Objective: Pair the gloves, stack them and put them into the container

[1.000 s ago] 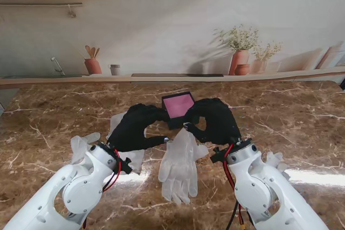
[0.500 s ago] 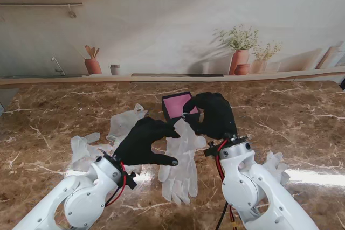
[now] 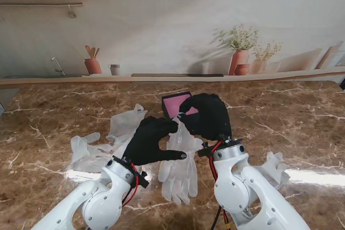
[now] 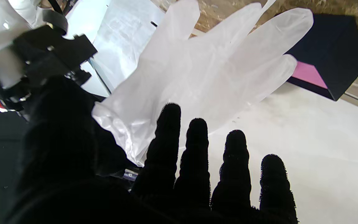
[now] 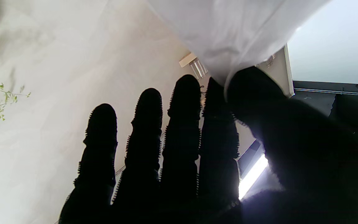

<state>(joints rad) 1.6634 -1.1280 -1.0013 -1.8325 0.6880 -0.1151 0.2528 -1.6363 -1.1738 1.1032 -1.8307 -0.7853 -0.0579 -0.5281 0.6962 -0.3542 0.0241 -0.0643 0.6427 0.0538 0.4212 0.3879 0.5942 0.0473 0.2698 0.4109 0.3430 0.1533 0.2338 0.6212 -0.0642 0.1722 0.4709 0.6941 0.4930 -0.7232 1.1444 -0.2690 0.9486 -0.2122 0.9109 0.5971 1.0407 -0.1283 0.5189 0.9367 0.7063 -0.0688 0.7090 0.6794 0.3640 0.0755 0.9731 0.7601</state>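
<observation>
A translucent white glove is in the middle of the table, its cuff raised between my two black-covered hands and its fingers trailing on the marble nearer to me. My left hand is open at the cuff, thumb and index finger still apart; the glove fans out past those fingers. My right hand grips the same cuff from the right, the white fabric caught between thumb and index finger. The container, a black box with a pink inside, stands just beyond both hands and also appears in the left wrist view.
More white gloves lie on the marble: one to the left farther from me, one at the left beside my left arm, one to the right by my right arm. A ledge with plant pots runs along the table's far edge.
My left hand has swung right from the left-hand gloves to the middle glove's cuff but not yet closed on it. My right hand has shifted slightly left, lifting the cuff toward the container.
</observation>
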